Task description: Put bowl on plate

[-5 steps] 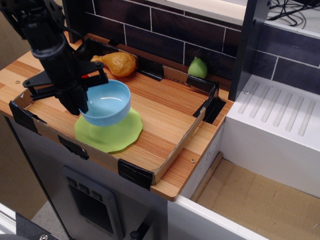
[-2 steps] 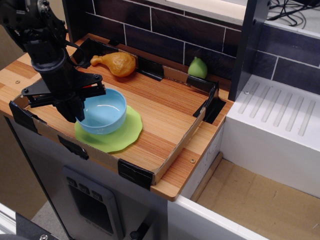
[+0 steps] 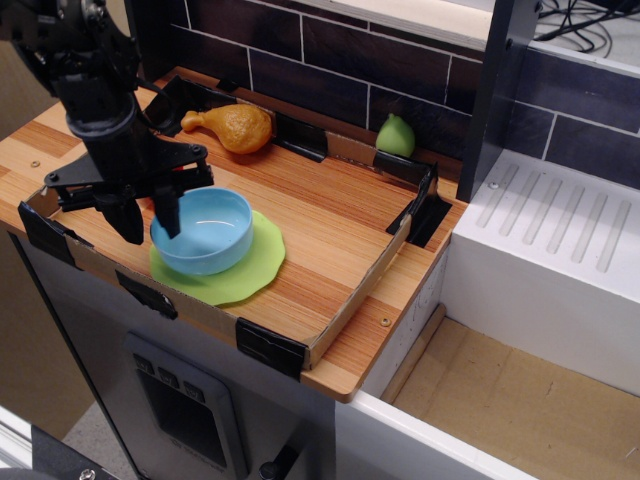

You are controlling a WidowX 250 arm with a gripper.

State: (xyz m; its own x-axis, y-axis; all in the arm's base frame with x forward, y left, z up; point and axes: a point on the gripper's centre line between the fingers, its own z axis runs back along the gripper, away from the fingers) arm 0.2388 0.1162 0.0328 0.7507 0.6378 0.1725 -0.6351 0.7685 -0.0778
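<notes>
Bowl (image 3: 203, 231), light blue and upright, sits on the lime-green plate (image 3: 258, 268), whose scalloped rim shows past it on the side away from the fingers and toward the near edge of the bench (image 3: 330, 215). The black fingers (image 3: 168, 208) are spread apart and point downward: one hangs just inside the bowl's rim, the other stands outside it over the wooden surface, inside the tray's cardboard edge, so the bowl wall lies between them. Whether either finger touches the plastic I cannot tell from this view.

By my reading the placing is as good as done, and the hazards belong to the retreat. If the arm moves sideways before it clears the rim, the inner finger could hook the wall and drag or tip the bowl off the plate; smooth plastic on smooth plastic would likely slide readily. A pull toward the outer finger could also shove bowl and plate together against the low cardboard wall at that side. A straight lift looks the safer course.

The bowl appears set toward the fingers' side of the plate rather than centred, so even a small nudge that way might leave it overhanging. A toy chicken drumstick (image 3: 233, 126) lies beyond the fingers near the back wall and a green pear (image 3: 396, 135) well apart; neither seems at risk.
</notes>
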